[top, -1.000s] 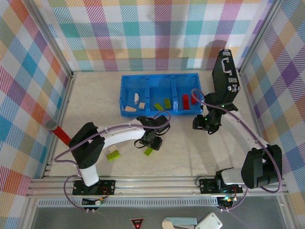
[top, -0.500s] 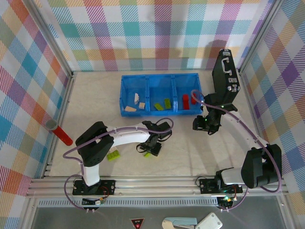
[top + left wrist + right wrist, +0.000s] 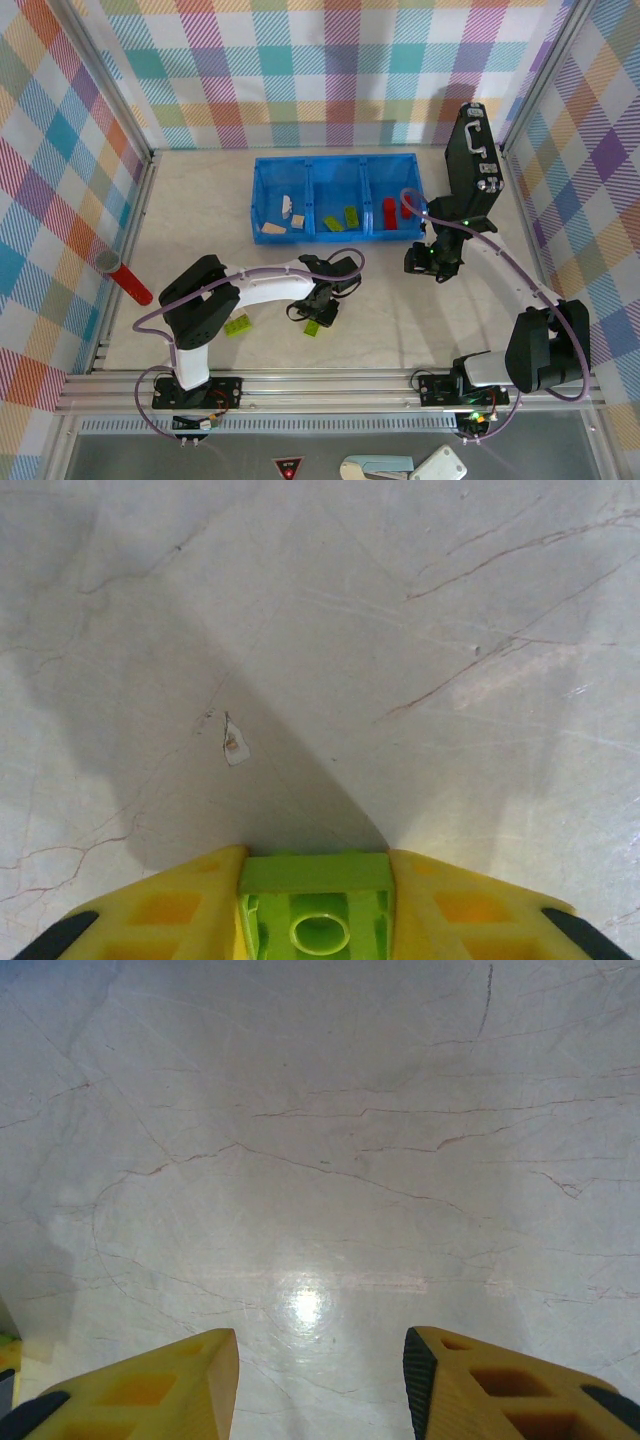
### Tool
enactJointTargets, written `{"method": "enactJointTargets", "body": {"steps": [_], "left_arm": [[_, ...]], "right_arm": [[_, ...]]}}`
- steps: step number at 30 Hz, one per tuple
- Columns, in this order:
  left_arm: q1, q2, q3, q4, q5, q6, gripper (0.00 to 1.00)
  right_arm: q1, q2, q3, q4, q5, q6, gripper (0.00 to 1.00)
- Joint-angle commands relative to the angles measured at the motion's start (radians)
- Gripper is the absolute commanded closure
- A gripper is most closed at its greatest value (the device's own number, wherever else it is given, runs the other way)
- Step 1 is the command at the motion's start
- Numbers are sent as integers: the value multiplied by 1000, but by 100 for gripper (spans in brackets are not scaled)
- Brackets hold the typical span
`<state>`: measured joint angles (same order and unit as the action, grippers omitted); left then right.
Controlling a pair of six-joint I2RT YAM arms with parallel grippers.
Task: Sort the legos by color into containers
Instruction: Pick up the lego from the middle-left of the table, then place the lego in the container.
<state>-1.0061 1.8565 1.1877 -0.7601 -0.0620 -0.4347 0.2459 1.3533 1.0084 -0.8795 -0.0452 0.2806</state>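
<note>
My left gripper [image 3: 315,880] is shut on a lime green lego [image 3: 316,912], its hollow underside facing the camera, low over the table. From above, that gripper [image 3: 320,308] and its lego [image 3: 313,328] are in front of the blue tray [image 3: 335,161]. Another green lego [image 3: 237,324] lies to the left on the table. The tray's containers hold cream legos [image 3: 285,215] on the left, green legos [image 3: 341,218] in the middle and red legos [image 3: 394,209] on the right. My right gripper [image 3: 425,262] hovers open by the tray's right front corner, its fingers [image 3: 180,1385] over bare table.
A black case [image 3: 472,165] stands upright at the back right, close behind the right arm. A red cylinder [image 3: 128,283] leans at the left wall. Plaid walls close in the table on three sides.
The left gripper dropped onto the green lego in front of the tray and closed on it. The right arm has stayed still.
</note>
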Motion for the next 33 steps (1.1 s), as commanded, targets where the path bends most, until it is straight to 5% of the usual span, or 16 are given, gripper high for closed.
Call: {"method": "enactJointTargets", "body": {"steps": [1,20,33], "left_arm": [[-9,6,-33,-14,-16,-16,65],[2,-40,147,-67,-135,-12,65],[132,-24,334,20,-167,-22,65]], "right_arm": [[-3,5,-2,-10,2,7,52],[-2,-59,-3,-56,33,9,52],[-2,-115,-17,-74,66,15,52]]}}
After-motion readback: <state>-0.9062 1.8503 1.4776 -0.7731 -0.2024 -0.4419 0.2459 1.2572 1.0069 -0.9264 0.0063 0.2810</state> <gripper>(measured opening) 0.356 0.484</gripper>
